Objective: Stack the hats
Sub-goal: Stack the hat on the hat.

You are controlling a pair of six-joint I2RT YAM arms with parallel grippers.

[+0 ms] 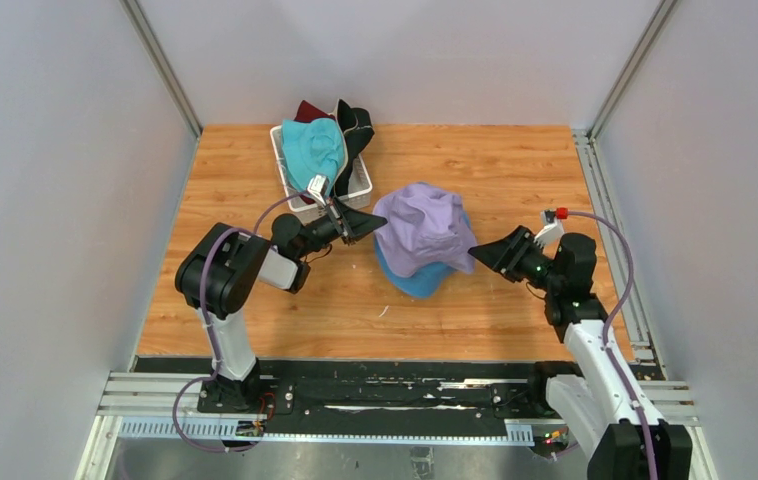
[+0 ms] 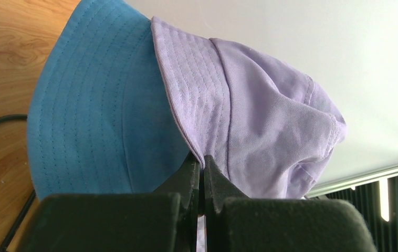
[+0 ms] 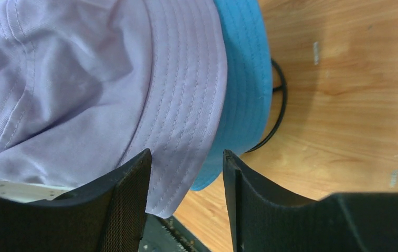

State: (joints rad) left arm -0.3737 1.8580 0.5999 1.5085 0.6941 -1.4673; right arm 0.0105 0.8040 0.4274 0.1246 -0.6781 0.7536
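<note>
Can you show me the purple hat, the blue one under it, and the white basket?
lavender hat (image 1: 423,228): overhead view, on its crown.
blue hat (image 1: 417,283): overhead view, on the brim showing below the lavender one.
white basket (image 1: 281,152): overhead view, on its left wall.

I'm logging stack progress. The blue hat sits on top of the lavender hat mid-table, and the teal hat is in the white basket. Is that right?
Not quite: the order is reversed. The lavender hat sits on top of the blue hat mid-table, as the top external view shows. The teal hat is in the white basket.
</note>
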